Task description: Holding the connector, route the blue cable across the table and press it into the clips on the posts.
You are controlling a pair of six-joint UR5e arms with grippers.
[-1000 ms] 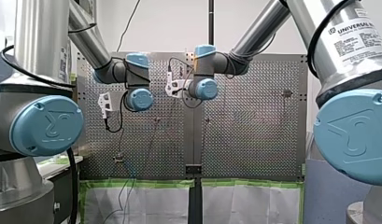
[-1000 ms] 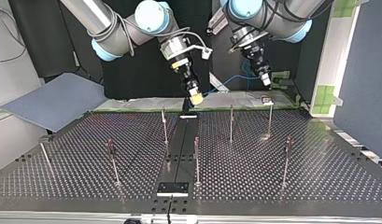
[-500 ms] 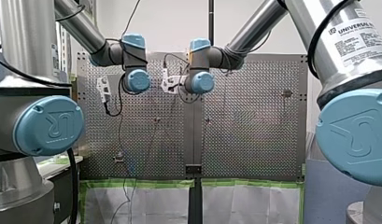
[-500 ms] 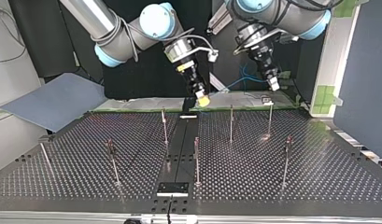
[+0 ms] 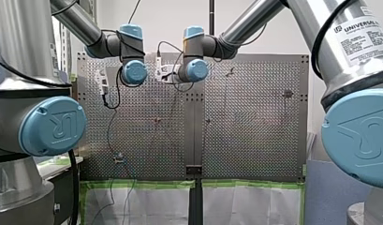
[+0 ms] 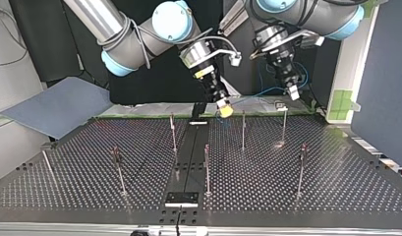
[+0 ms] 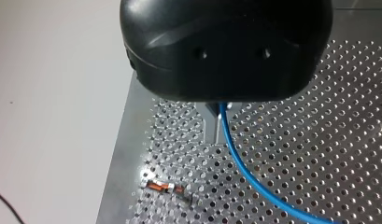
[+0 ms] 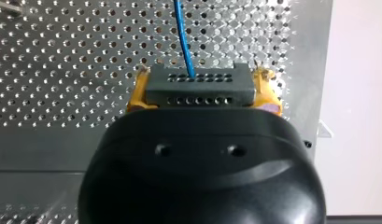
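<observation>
At the top view's far edge of the table (image 6: 336, 196), my right gripper (image 6: 224, 109) clamps the connector (image 8: 198, 86) in yellow pads (image 8: 138, 91) while my left gripper (image 7: 217, 123) pinches the blue cable (image 7: 244, 172), ready to steer it onto the posts (image 6: 243, 129).

i had bright, even light from above. the perforated table (image 6: 331, 167) glinted beside one post (image 6: 284, 125) in the top view and flared white near its edge in the left wrist view; shadows were faint.

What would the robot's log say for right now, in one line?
right gripper: shut on connector | left gripper: shut on blue cable | posts: no cable clipped yet
</observation>
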